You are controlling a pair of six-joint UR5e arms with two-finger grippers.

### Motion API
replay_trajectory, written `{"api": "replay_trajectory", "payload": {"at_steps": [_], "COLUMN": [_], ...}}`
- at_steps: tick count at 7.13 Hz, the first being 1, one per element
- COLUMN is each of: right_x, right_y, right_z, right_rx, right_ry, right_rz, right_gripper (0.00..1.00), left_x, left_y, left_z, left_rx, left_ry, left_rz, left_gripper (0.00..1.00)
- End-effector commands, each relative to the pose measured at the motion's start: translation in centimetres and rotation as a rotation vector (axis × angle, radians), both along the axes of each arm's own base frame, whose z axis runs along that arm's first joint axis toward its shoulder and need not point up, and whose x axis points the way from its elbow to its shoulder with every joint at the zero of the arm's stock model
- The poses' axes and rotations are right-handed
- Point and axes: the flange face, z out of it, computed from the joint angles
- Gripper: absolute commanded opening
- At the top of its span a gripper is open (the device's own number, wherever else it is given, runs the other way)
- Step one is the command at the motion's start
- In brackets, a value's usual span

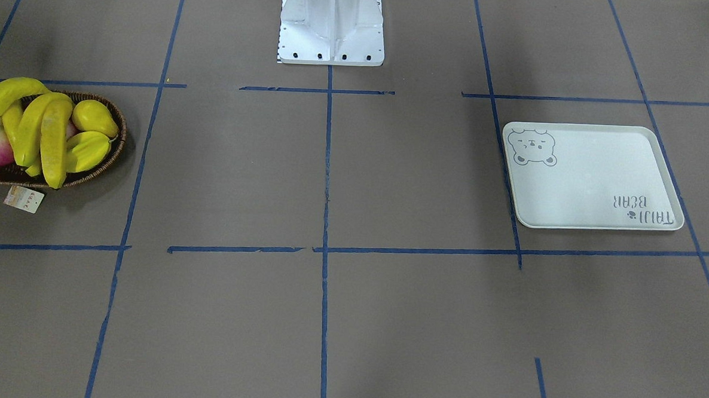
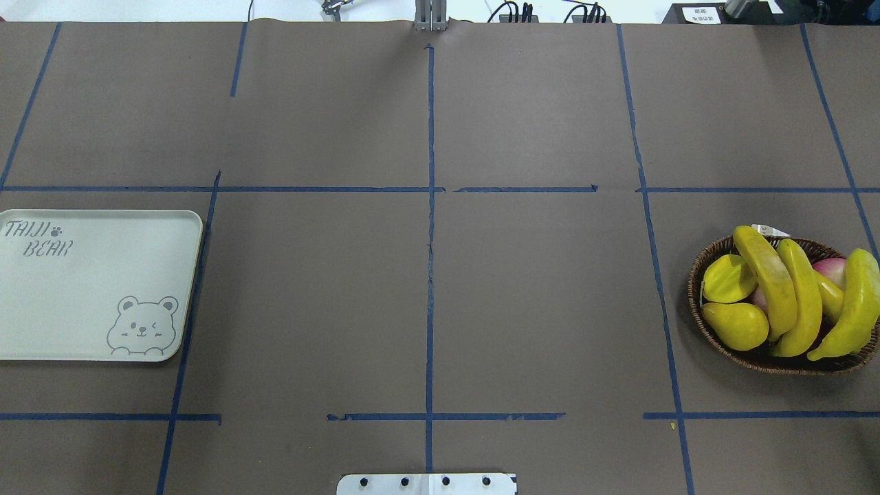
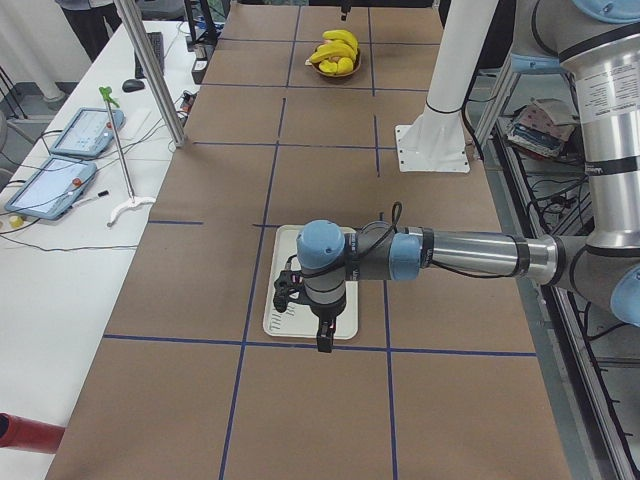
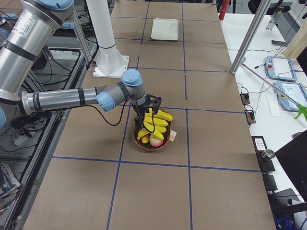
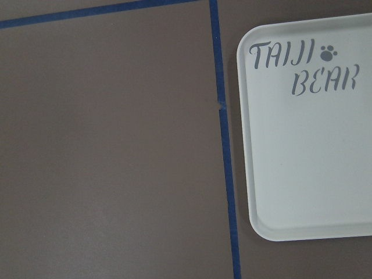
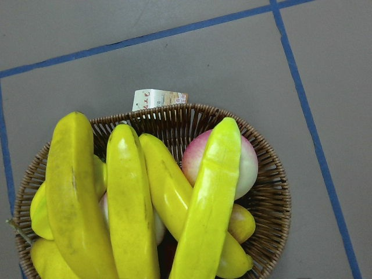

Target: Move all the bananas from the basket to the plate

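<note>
Your right gripper (image 4: 145, 120) hangs just over the basket (image 2: 770, 366); it shows only in a side view, and its jaws are parted; the same goes for your left gripper (image 3: 324, 340), poised above the plate (image 2: 89, 302) at the far end of the table. By the look of things, the task has not begun; all four bananas (image 2: 763, 275) lie in the basket, piled side by side across its width; under and beside them sit a yellow pear (image 2: 735, 324), a starfruit (image 2: 725, 278) and a pink fruit (image 6: 247, 163), which you leave where they are. The plate holds nothing; four transfers remain, each a long carry across the table.
</note>
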Motion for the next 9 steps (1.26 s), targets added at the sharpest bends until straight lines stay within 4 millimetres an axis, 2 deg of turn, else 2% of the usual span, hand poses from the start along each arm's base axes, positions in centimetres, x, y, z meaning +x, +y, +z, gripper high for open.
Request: {"api": "replay_trajectory", "payload": {"at_steps": [1, 2, 3, 4, 8, 9], "right_x": [-4.6, -7.5, -9.4, -9.4, -8.7, -8.6], "right_y": [1.0, 1.6, 2.2, 2.4, 2.9, 3.0], "right_z": [0.3, 0.5, 0.9, 1.8, 2.7, 3.2], "right_rx": [-0.034, -0.043, -0.029, -0.032, -0.044, -0.051], "right_ry": [0.055, 0.085, 0.119, 0.142, 0.164, 0.175], "right_rz": [0.099, 0.139, 0.166, 0.164, 0.163, 0.162], "right_gripper": [1.00, 0.99, 0.99, 0.98, 0.97, 0.82], "left_x": [0.3, 0.3, 0.3, 0.3, 0.3, 0.3], "left_y": [0.0, 0.0, 0.0, 0.0, 0.0, 0.0], "left_z": [0.0, 0.1, 0.1, 0.2, 0.0, -0.1], "left_rx": [0.000, -0.002, -0.002, -0.003, 0.000, 0.003], "left_ry": [0.000, 0.000, 0.000, 0.000, 0.000, 0.000], "left_rz": [0.007, 0.007, 0.007, 0.007, 0.009, 0.007], "left_gripper": [1.00, 1.00, 1.00, 1.00, 1.00, 1.00]}}
